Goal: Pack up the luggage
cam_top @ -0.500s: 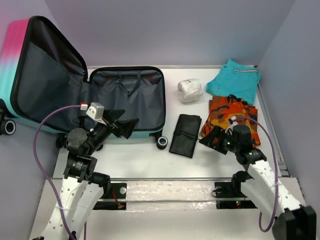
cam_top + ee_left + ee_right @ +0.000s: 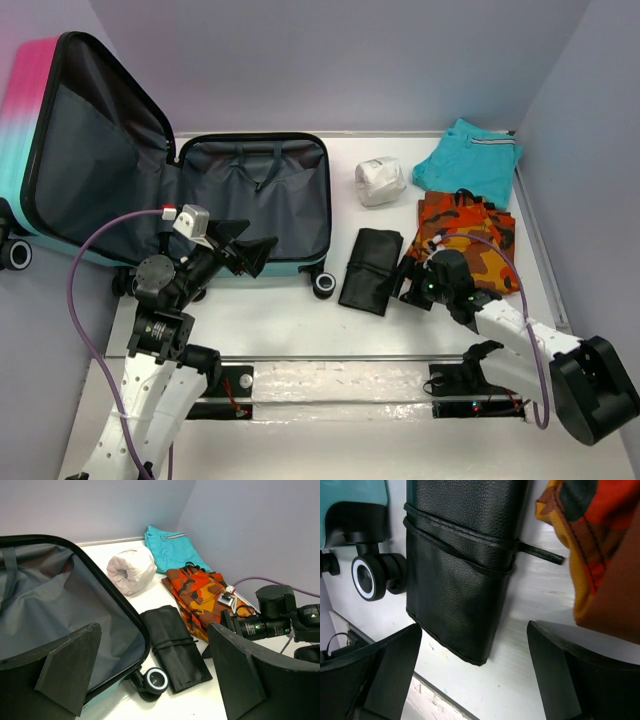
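The luggage [image 2: 250,200] lies open at the left. Its pink-to-teal lid [image 2: 40,110] stands against the wall and the dark grey lined base is flat on the table. A black rolled pouch [image 2: 370,270] lies just right of the suitcase wheel [image 2: 324,285]. My left gripper [image 2: 245,250] is open and empty above the base's near edge; its view shows the lining [image 2: 60,605] and the pouch [image 2: 175,647]. My right gripper [image 2: 408,282] is open and empty, low beside the pouch's near right corner [image 2: 465,565], its fingers [image 2: 385,665] on either side of that corner.
An orange camouflage garment [image 2: 460,235] lies right of the pouch, touching my right wrist. A folded teal garment [image 2: 470,160] sits at the back right. A white rolled bundle [image 2: 380,180] lies next to the suitcase's far right corner. Walls close in the table's sides.
My right gripper has moved left and down, off the orange garment and toward the black pouch. The left arm has not moved.
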Controlling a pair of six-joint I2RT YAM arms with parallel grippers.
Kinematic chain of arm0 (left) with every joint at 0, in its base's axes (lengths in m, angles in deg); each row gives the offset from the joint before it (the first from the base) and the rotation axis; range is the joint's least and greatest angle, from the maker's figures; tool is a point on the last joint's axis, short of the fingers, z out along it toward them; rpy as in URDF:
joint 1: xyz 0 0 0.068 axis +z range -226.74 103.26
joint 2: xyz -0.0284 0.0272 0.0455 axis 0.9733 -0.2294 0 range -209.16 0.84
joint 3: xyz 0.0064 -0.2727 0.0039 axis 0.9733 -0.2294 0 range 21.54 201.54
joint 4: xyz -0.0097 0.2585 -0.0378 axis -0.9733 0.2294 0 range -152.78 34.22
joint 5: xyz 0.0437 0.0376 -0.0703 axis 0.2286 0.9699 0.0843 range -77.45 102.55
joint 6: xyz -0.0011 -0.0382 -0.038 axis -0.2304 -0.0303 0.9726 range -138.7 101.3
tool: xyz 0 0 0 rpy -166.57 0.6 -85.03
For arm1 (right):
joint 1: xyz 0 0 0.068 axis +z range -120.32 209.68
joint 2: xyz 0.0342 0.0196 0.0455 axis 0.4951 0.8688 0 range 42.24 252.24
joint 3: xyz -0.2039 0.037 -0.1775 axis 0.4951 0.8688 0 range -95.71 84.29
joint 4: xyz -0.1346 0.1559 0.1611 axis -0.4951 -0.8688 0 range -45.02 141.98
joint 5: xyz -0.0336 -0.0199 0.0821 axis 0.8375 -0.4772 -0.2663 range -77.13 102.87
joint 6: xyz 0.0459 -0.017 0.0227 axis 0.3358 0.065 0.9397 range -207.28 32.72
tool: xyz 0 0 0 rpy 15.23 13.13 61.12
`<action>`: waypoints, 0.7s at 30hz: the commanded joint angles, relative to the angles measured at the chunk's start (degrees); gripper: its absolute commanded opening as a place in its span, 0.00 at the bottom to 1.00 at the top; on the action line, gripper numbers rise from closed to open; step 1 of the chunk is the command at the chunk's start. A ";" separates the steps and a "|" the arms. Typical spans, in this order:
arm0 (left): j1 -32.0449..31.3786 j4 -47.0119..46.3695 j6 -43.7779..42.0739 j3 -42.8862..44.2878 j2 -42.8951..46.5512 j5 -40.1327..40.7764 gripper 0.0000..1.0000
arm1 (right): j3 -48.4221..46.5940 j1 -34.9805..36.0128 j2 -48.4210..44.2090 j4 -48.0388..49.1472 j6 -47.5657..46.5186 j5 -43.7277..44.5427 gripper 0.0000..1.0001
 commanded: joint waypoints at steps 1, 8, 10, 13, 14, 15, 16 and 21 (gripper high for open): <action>0.33 -1.65 -0.55 2.76 0.15 -1.30 0.99 | -0.23 1.63 5.17 11.53 1.81 1.86 0.87; 0.42 -1.56 -0.02 2.68 0.16 -0.08 0.99 | 1.00 2.16 14.57 23.13 5.14 3.28 0.61; 0.42 -1.56 0.16 2.68 0.50 0.28 0.99 | 1.00 2.16 16.61 26.46 5.67 2.66 0.32; 0.42 -1.56 0.68 2.59 0.77 1.24 0.99 | 0.39 2.16 14.52 25.97 3.93 3.70 0.07; 0.51 -1.56 0.94 2.59 0.68 1.59 0.99 | 0.12 2.16 9.81 24.65 3.31 4.23 0.07; 0.51 -1.56 1.21 2.50 0.68 1.86 0.99 | -0.49 2.16 6.89 22.90 2.43 4.93 0.07; 0.51 -1.65 1.47 2.59 0.59 2.12 0.99 | -2.76 2.16 3.90 17.83 1.29 5.63 0.07; 0.77 -2.35 2.61 2.33 0.33 2.91 0.99 | -12.25 2.69 -9.65 8.03 -5.57 7.40 0.07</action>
